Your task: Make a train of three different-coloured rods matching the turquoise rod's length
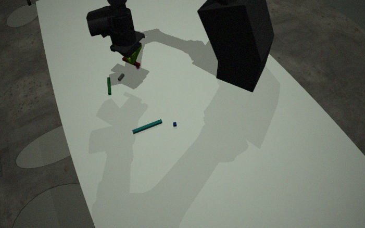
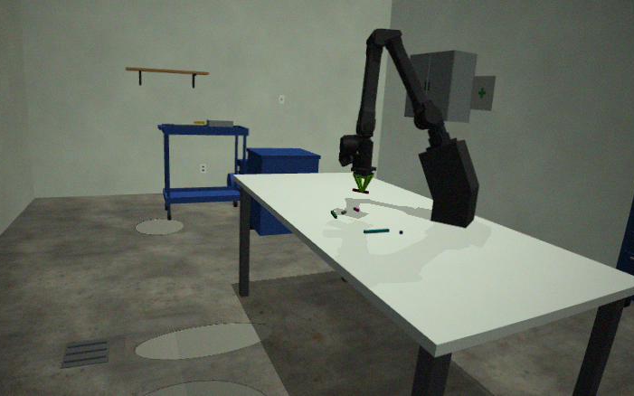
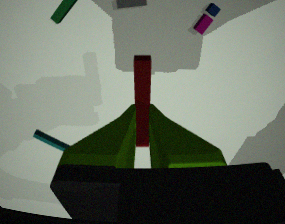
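Gripper (image 3: 142,152) pinching red rod (image 3: 142,96) aloft; lower it flat, collinear beside magenta rod (image 3: 203,24) just ahead-right.

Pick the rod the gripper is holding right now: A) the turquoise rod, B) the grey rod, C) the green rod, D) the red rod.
D: the red rod is clamped between the fingers of the gripper above the table, while the other three lie on the table.

Claw up over the far end of the desk

The claw (image 1: 130,60) grips a red rod (image 1: 127,60) above the white desk (image 1: 263,169); a green rod (image 1: 109,85), grey rod (image 1: 121,76), turquoise rod (image 1: 147,126) and blue rod (image 1: 174,124) lie apart below.
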Motion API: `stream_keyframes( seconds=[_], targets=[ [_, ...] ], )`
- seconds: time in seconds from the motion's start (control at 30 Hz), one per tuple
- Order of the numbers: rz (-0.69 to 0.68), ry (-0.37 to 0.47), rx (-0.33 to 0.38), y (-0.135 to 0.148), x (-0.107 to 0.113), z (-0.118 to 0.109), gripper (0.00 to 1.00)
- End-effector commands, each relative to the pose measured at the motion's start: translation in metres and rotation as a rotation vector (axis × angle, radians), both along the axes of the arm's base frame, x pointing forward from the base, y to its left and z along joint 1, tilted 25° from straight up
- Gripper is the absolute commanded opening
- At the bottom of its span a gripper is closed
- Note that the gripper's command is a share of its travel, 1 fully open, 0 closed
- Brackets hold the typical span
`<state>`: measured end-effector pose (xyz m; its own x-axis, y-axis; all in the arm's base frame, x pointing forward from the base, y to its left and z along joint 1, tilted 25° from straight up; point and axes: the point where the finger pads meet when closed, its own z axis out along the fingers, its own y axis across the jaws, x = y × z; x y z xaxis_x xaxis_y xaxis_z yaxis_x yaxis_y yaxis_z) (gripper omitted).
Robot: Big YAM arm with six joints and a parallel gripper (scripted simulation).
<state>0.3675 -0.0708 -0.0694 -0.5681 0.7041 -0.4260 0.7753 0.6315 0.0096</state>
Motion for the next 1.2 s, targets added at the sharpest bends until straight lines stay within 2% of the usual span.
stream_keyframes(
  seconds=[0.0,0.03,0.2,0.23,0.3,0.37,0.4,0.57,0.6,0.67,0.7,0.77,0.8,0.9,1.17],
  targets=[
    [-0.057,-0.035,0.013,-0.005,0.002,0.002,0.04],
    [-0.149,-0.088,0.044,-0.010,0.001,0.009,0.04],
    [-0.136,-0.071,0.043,-0.005,0.003,0.002,0.04],
    [-0.237,-0.119,0.071,-0.015,-0.004,0.009,0.04],
    [-0.237,-0.119,0.070,-0.015,-0.004,0.009,0.04],
    [-0.238,-0.094,0.069,-0.015,-0.006,-0.001,0.04],
    [-0.316,-0.148,0.096,-0.019,-0.009,0.009,0.04],
    [-0.318,-0.127,0.094,-0.019,-0.013,0.002,0.04],
    [-0.385,-0.173,0.118,-0.023,-0.013,0.009,0.04],
    [-0.386,-0.163,0.115,-0.023,-0.014,0.006,0.04],
    [-0.441,-0.193,0.135,-0.026,-0.016,0.009,0.04],
    [-0.443,-0.173,0.132,-0.026,-0.020,0.003,0.04],
    [-0.484,-0.205,0.148,-0.028,-0.019,0.008,0.04],
    [-0.530,-0.225,0.163,-0.030,-0.021,0.009,0.04],
    [-0.526,-0.211,0.164,-0.026,-0.019,0.003,0.04]
  ],
)
